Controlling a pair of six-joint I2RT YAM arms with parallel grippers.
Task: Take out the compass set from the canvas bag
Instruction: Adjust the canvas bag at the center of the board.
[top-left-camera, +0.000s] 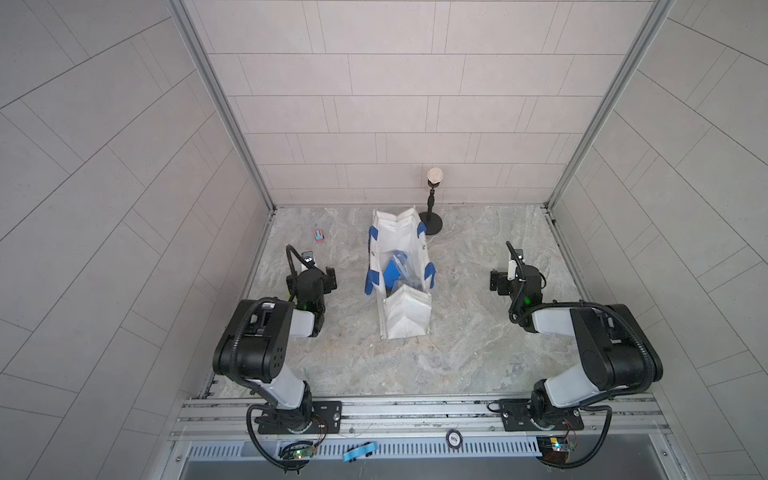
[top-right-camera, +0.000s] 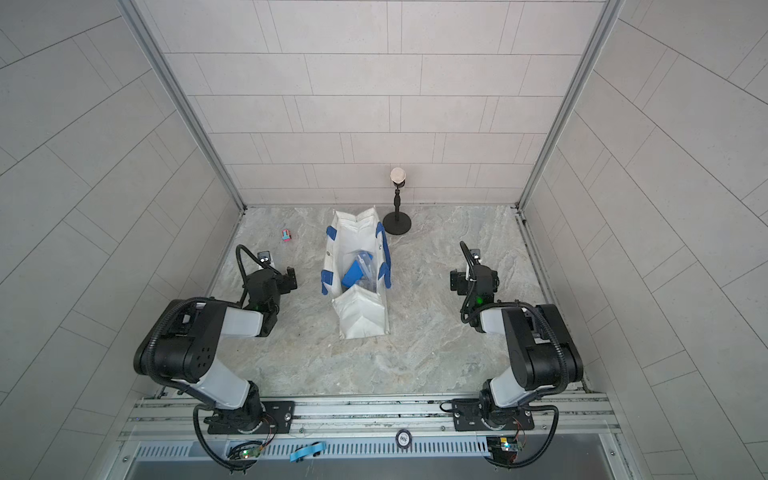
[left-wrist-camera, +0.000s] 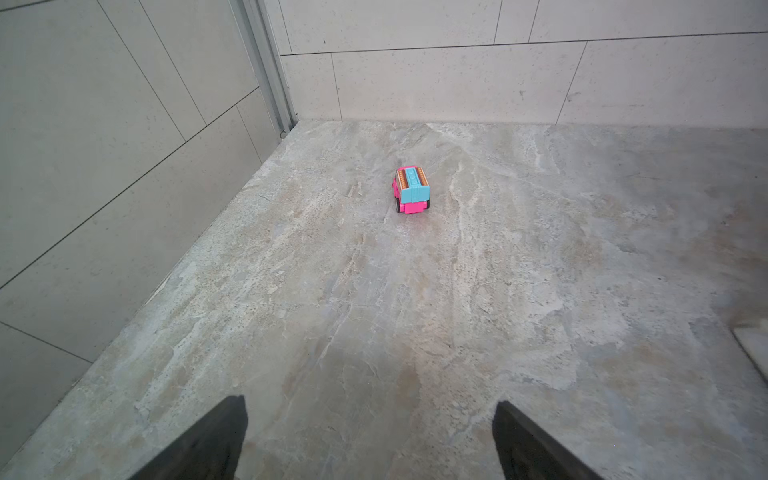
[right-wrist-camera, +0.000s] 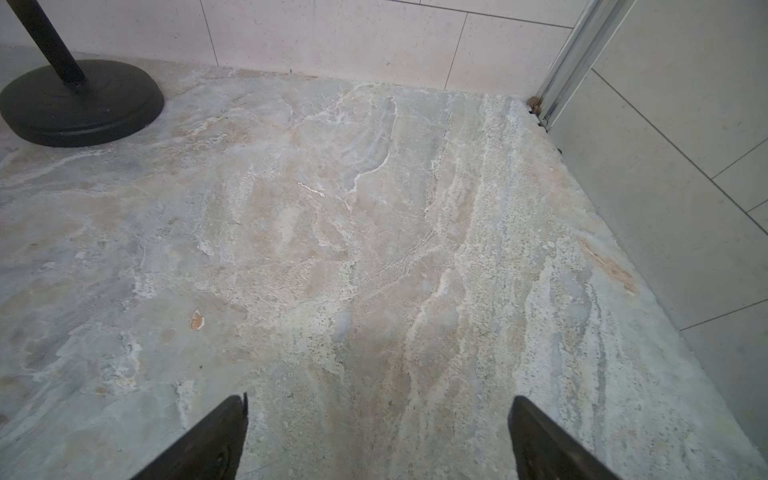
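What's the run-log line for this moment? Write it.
stage: not started | left gripper: open, empty | right gripper: open, empty | compass set: inside canvas bag | toy car: outside bag

One canvas bag (top-left-camera: 405, 320). Inside it: clear compass set packs (top-left-camera: 404, 272), overlapping, number cannot be told; one blue flat piece (top-left-camera: 392, 273). Two blue strap handles (top-left-camera: 370, 282) on bag. One pink-and-teal toy car (left-wrist-camera: 411, 189). One black stand (top-left-camera: 431, 222). Two robot arms: left arm (top-left-camera: 266, 336), right arm (top-left-camera: 598, 345). Two grippers: left gripper (left-wrist-camera: 370, 405), right gripper (right-wrist-camera: 378, 401), two fingers each.
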